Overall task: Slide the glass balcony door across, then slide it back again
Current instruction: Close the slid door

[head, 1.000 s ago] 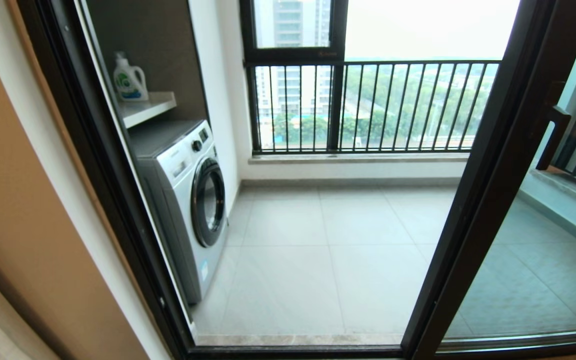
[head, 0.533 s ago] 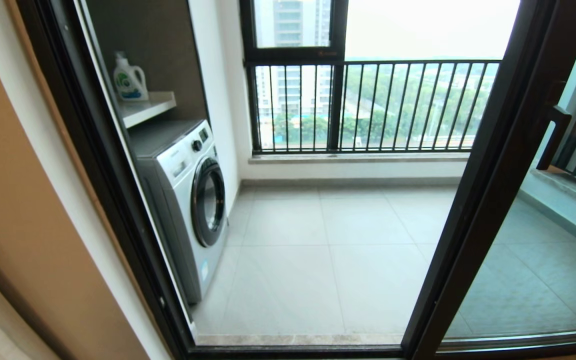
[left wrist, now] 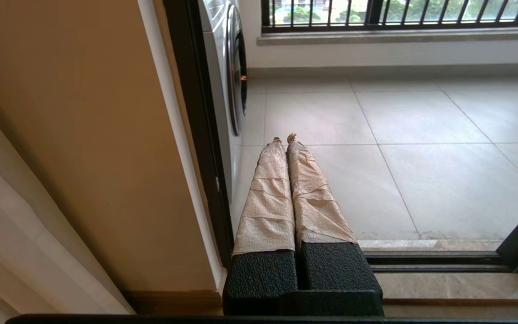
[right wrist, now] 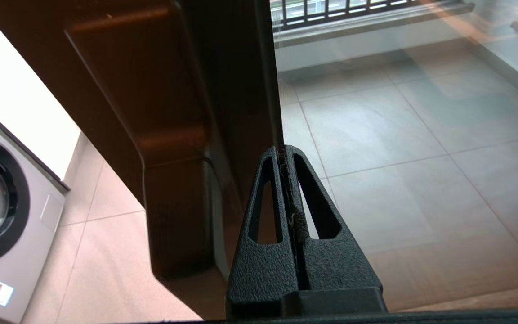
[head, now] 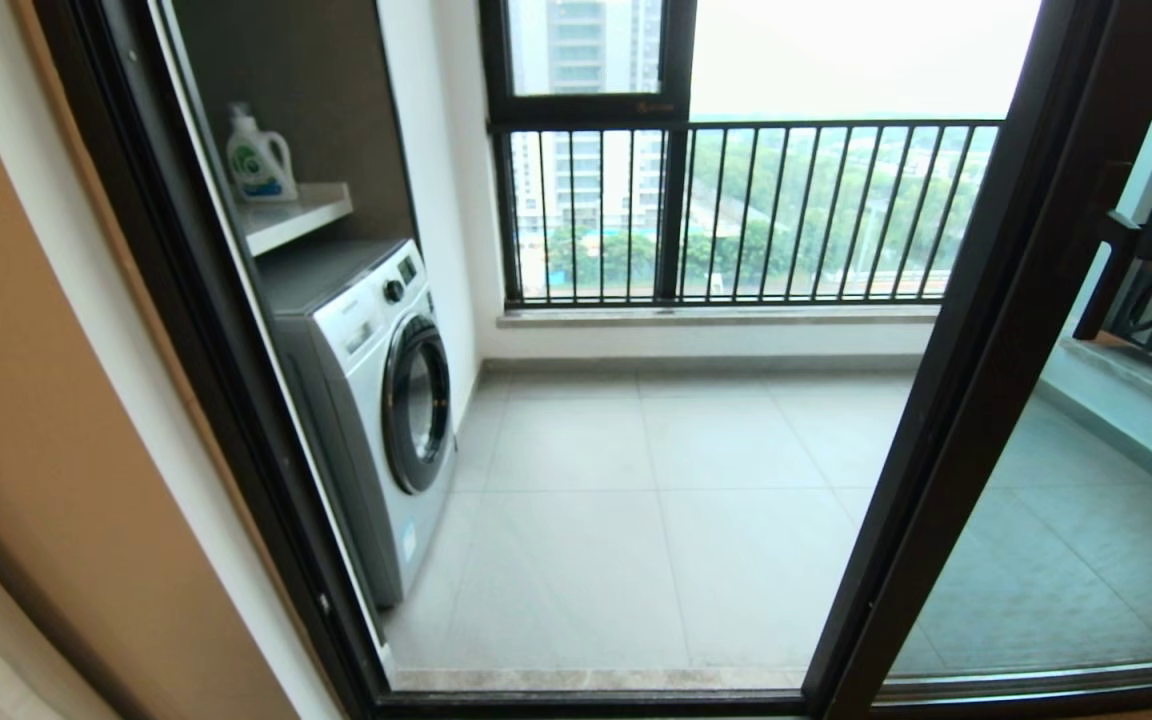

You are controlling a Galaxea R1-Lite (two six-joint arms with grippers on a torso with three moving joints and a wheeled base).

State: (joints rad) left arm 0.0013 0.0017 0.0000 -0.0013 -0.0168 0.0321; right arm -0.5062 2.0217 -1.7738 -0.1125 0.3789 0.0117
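While the door (head: 976,420) stands on the right of the opening, leaving the balcony floor (head: 636,500) exposed, the right pincer (right wrist: 284,150) sits high beside the handle (right wrist: 169,148), fingers pressed together and holding nothing, tips at the frame edge next to the glass. Judgement: placed there to hook or push the handle and slide the door across. Left pincer (left wrist: 284,139) is closed, empty, parked low near the left jamb by the washer (head: 376,390).
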